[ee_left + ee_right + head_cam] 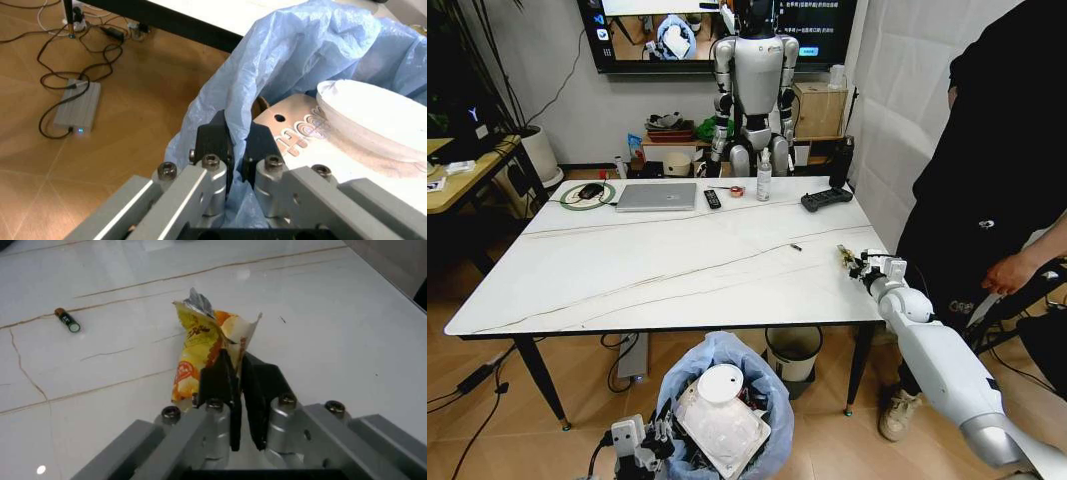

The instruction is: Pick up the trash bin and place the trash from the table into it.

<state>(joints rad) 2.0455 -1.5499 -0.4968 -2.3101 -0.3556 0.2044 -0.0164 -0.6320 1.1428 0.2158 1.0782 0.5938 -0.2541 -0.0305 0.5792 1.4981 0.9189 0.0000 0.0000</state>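
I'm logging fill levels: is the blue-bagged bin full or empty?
Nearly full: the trash bin holds a white plate and packets heaped to its rim. The left gripper pinches its bag.

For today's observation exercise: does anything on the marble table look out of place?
Yes. A small battery lies loose on the table, near the torn yellow snack wrapper pinched in the right gripper. The left gripper grips the trash bin bag below the table's edge.

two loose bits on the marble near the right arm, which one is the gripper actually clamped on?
The yellow-orange snack wrapper: the right gripper is shut on its edge. The small battery lies apart on the table, untouched.
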